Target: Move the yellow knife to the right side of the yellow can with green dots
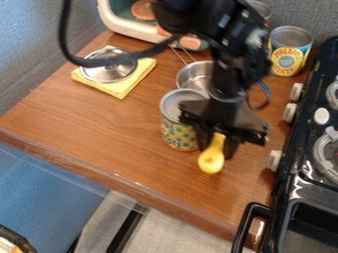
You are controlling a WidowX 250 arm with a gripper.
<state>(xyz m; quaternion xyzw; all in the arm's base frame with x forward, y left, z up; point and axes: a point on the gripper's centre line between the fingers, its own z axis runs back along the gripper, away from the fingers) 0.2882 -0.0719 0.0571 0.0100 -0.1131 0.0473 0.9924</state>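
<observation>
The black gripper [217, 146] hangs just right of the can, its fingers shut on the yellow knife. From between them the yellow knife [211, 161] points down toward the counter's front edge, its rounded yellow end showing and its upper part hidden by the gripper. Whether it touches the counter, I cannot tell. The can with green dots [177, 133] stands upright on the counter, left of the knife, with part of its top right side behind the gripper.
Behind the can is a metal saucepan [192, 76]. A lid [109, 70] lies on a yellow cloth [121, 90] at the back left. Another can [288, 57] stands back right. The black stove [290, 178] with white knobs borders the wooden counter [105, 128] on the right.
</observation>
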